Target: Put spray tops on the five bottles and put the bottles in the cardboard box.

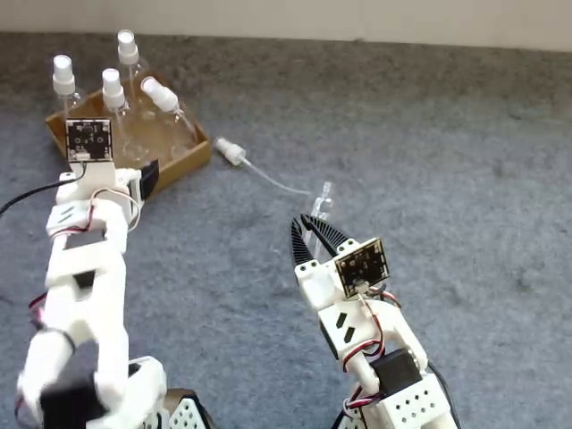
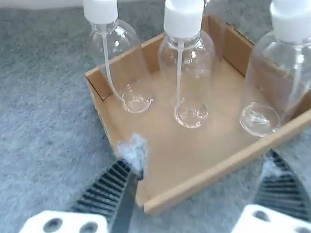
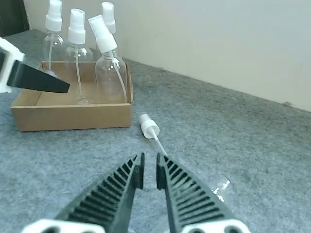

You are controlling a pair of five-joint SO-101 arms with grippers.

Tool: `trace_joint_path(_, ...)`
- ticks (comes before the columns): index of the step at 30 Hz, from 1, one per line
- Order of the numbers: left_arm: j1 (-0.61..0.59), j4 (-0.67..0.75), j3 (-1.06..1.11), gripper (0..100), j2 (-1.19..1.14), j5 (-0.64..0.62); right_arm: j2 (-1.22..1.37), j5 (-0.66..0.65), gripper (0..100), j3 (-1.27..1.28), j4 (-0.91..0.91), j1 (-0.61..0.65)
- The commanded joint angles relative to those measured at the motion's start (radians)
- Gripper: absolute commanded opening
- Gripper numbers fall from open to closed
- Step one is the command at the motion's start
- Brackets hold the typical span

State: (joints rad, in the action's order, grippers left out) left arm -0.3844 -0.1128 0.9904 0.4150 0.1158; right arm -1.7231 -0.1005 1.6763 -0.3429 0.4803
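A clear bottle without a top (image 1: 322, 202) lay on its side on the grey carpet (image 1: 429, 134), near the middle of the table; a loose spray top (image 1: 230, 150) lay between it and the cardboard box (image 1: 183, 165), its thin tube trailing towards the bottle. The box sat at the far left and held four bottles with tops fitted; one tilted bottle (image 1: 165, 103) leaned, the others stood upright.

The left wrist view showed the box floor (image 2: 99, 94) with three bottle bases resting on it. The left gripper (image 2: 199, 167) had its fingers spread wide at the box's near wall, holding nothing.

The right wrist view showed all four tops and the right gripper (image 3: 148, 170); its fingers were drawn almost together with only a slim gap, gripping nothing, and the capless bottle (image 3: 219, 186) lay just beside one finger.
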Motion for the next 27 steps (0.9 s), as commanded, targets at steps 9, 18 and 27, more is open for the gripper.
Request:
trace_joint_path(9, 0.173, -0.821, -0.159, 33, 0.545, -0.054, -0.008, -0.006, 4.1, 0.154, -0.024, -0.176)
trace_joint_path(18, 0.463, -1.303, -0.69, 33, 0.285, -0.23, -0.01, -0.005, 4.1, 0.156, -0.018, -0.285)
trace_joint_path(27, 0.61, -1.455, -1.067, 33, -0.243, -0.244, -0.01, -0.011, 4.1, 0.154, -0.021, -0.286)
